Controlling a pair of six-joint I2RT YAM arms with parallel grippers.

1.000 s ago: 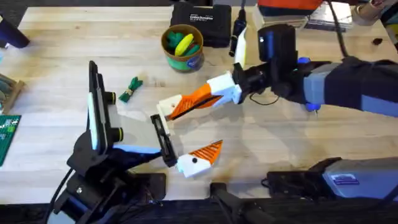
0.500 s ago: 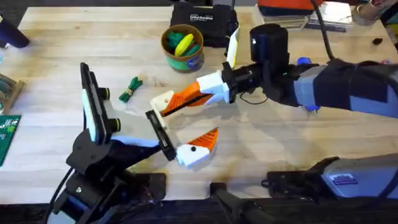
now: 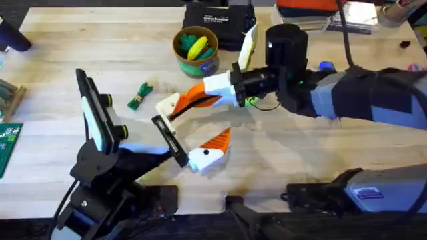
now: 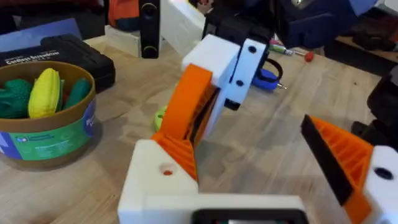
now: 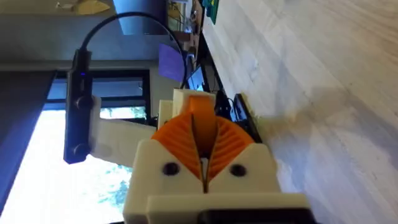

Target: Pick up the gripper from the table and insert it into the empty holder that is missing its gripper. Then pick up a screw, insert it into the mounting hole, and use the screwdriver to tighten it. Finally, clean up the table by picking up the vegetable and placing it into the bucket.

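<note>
Mid-desk, right gripper (image 3: 181, 105) has its orange pads pinched together on the small orange ribbed wedge finger (image 4: 189, 109), its base seated in the white holder (image 3: 167, 105) on left gripper (image 3: 190, 137), whose jaws stand wide apart, empty.

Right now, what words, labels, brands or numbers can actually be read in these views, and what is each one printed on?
Black case, white lettering on the lid: blurred, cannot be read with confidence.
Bucket, blue-green label band: print too small and blurred to read.
Green circuit board at the table edge: white markings, too small to read.
Right arm's base, a blue-and-white sticker: unreadable.
</note>
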